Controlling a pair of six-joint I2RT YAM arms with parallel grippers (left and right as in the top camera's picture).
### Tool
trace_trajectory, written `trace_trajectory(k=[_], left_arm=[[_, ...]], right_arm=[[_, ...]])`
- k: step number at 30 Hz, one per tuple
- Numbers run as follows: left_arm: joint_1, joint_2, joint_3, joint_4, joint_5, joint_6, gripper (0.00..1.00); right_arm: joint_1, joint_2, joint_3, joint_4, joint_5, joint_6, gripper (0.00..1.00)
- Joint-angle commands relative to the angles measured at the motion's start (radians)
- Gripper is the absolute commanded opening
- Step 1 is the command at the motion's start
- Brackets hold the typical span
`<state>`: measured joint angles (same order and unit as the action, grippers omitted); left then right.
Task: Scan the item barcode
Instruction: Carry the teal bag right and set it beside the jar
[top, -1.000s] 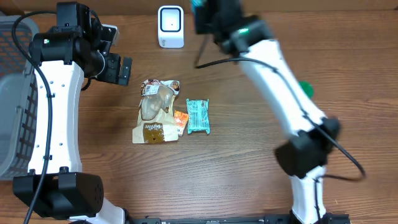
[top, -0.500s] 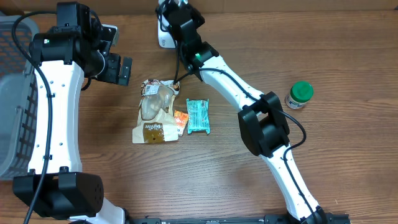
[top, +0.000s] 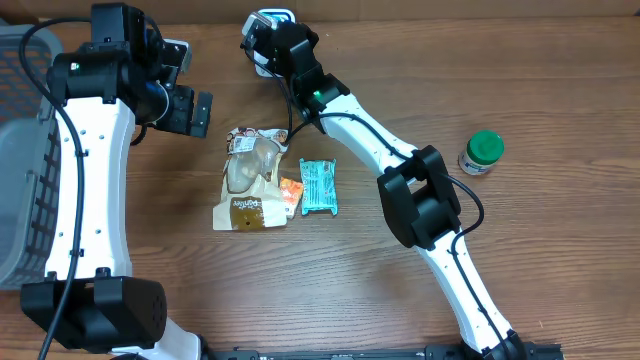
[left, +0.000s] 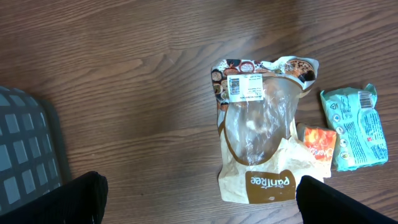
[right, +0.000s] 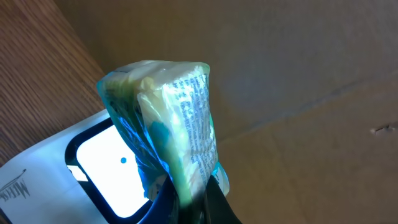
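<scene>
Since the preceding frame, the right hand (top: 266, 36) has shifted slightly leftward across the barcode scanner (right: 106, 163). It is clamped narrow on a blue-green wrapped packet (right: 177, 124), which stands upright directly in front of the scanner's lit window. The left hand (top: 190, 108) is spread wide and empty, left of the scanner, above the counter (top: 400, 290). A brown snack pouch (top: 250, 180), an orange sachet (top: 290, 192) and a teal packet (top: 319, 187) lie on the robot's side of the scanner. A green-capped bottle (top: 482, 152) stands well to the scanner's right.
</scene>
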<state>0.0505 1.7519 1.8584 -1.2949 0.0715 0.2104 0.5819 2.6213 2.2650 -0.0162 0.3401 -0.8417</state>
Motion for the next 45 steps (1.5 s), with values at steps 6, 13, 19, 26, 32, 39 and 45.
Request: trace_trajectory(k=[6, 13, 19, 26, 32, 39, 45], left_arm=[[0.002, 0.000, 0.009, -0.002, 0.007, 0.011, 1.00], [0.002, 0.000, 0.009, -0.002, 0.007, 0.011, 1.00], [0.002, 0.000, 0.009, -0.002, 0.007, 0.011, 0.99], [0.002, 0.000, 0.009, -0.002, 0.007, 0.011, 0.99], [0.002, 0.000, 0.009, -0.002, 0.007, 0.011, 0.99], [0.002, 0.000, 0.009, -0.002, 0.007, 0.011, 1.00], [0.002, 0.000, 0.009, -0.002, 0.007, 0.011, 1.00]], right_arm=[[-0.008, -0.005, 0.006, 0.008, 0.072, -0.005, 0.04], [-0.008, -0.026, 0.006, 0.006, 0.087, 0.010, 0.04], [-0.015, -0.150, 0.006, -0.070, 0.005, 0.223, 0.04], [-0.045, -0.416, 0.006, -0.393, -0.108, 0.599, 0.04], [-0.105, -0.625, 0.006, -0.741, -0.236, 0.882, 0.04], [-0.202, -0.753, 0.006, -1.194, -0.256, 1.036, 0.04], [-0.286, -0.739, -0.082, -1.397, -0.258, 1.125, 0.04]])
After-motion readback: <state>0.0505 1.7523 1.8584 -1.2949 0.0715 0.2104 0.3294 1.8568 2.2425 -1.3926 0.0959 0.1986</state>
